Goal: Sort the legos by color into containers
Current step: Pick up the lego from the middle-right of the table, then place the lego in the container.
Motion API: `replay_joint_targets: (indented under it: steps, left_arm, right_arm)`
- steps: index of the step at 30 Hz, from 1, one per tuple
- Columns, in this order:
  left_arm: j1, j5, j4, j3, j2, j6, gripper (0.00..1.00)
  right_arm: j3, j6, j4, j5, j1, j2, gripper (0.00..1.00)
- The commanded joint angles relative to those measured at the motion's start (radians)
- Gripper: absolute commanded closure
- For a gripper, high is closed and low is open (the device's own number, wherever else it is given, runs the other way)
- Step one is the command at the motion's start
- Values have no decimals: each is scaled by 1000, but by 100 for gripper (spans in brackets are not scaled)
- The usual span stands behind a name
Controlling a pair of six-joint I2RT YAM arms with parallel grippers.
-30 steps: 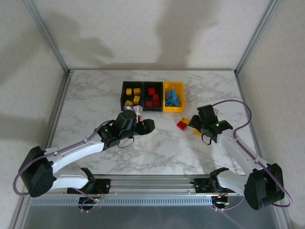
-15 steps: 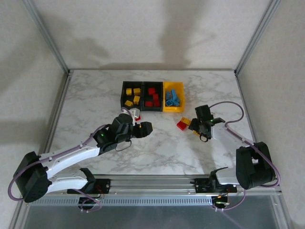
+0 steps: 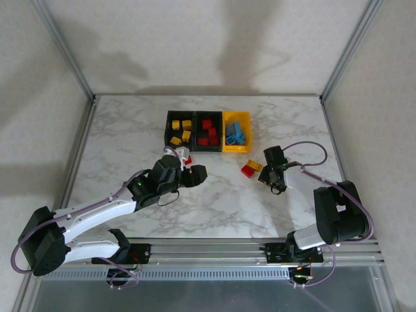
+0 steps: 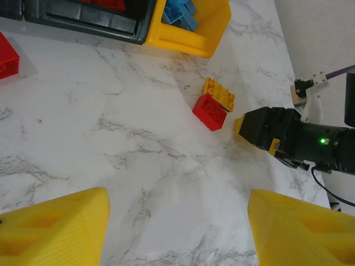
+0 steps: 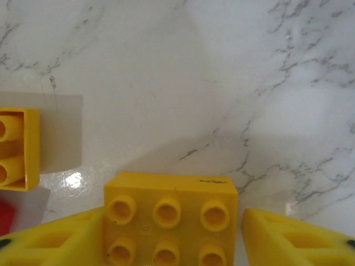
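Observation:
Three joined bins stand at the back: a black bin (image 3: 179, 130) with yellow legos, a black bin (image 3: 208, 132) with red legos, and a yellow bin (image 3: 236, 133) with blue legos (image 4: 177, 11). A red lego (image 3: 247, 171) and a yellow lego (image 3: 255, 165) lie together on the table. My right gripper (image 3: 272, 177) is low just right of them, open and straddling another yellow lego (image 5: 171, 221); its left finger touches the brick and a small gap shows at the right finger. My left gripper (image 3: 195, 174) hovers open over bare marble, holding nothing. A red lego (image 3: 187, 159) lies beside it.
The marble table (image 3: 130, 143) has metal frame rails along its sides. In the left wrist view the yellow bin (image 4: 188, 30) is at the top, and the right gripper (image 4: 260, 130) is at the right, past the red lego (image 4: 210, 111) and the yellow lego (image 4: 218, 93).
The left gripper pulled back a little from the bins. The right arm folded in and its gripper moved down around the yellow lego.

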State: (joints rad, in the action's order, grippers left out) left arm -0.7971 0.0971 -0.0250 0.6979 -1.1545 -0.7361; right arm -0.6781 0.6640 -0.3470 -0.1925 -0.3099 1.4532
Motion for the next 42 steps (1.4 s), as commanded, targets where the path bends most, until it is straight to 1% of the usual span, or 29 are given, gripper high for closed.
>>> replay_joint_targets:
  steps: [1, 6, 9, 12, 15, 18, 20, 22, 26, 27, 30, 31, 36, 42]
  left_arm:
    - [-7, -21, 19, -35, 7, -30, 34]
    - [-3, -66, 9, -43, 32, -63, 34]
    - [10, -99, -20, -40, 55, -106, 33]
    - [30, -146, -74, -40, 88, -145, 33]
    - [67, -161, -125, -42, 124, -178, 32]
    - [150, -120, -185, -47, 154, -214, 32]
    - [208, -95, -213, -56, 178, -221, 32]
    - [252, -94, -248, -57, 201, -222, 32]
    - [334, -38, -247, -64, 257, -187, 32]
    - [357, -14, -235, -67, 270, -172, 32]
    - [441, 115, -179, -80, 280, -134, 33]
    - [464, 139, -169, -81, 285, -129, 33]
    - [542, 233, -139, -89, 307, -111, 33]
    - [579, 280, -132, -106, 315, -105, 33]
  right_arm:
    - [15, -2, 27, 14, 4, 2, 47]
    - [12, -10, -14, 5, 2, -69, 55]
    - [-13, -17, -63, 7, -10, -148, 56]
    - [-63, -24, -100, 17, -43, -212, 56]
    - [-129, -24, -110, 21, -112, -226, 56]
    - [-195, -34, -86, 5, -211, -195, 56]
    - [-255, -50, -52, 4, -288, -145, 55]
    - [-311, -66, -23, 8, -341, -86, 55]
    - [-455, -106, 15, 20, -434, 55, 55]
    - [-496, -112, 22, 30, -444, 95, 55]
    - [-607, -127, 45, 69, -462, 212, 55]
    - [-644, -131, 55, 89, -464, 250, 55]
    - [-831, -147, 67, 140, -472, 427, 54]
    - [-1073, -165, 39, 208, -474, 629, 54]
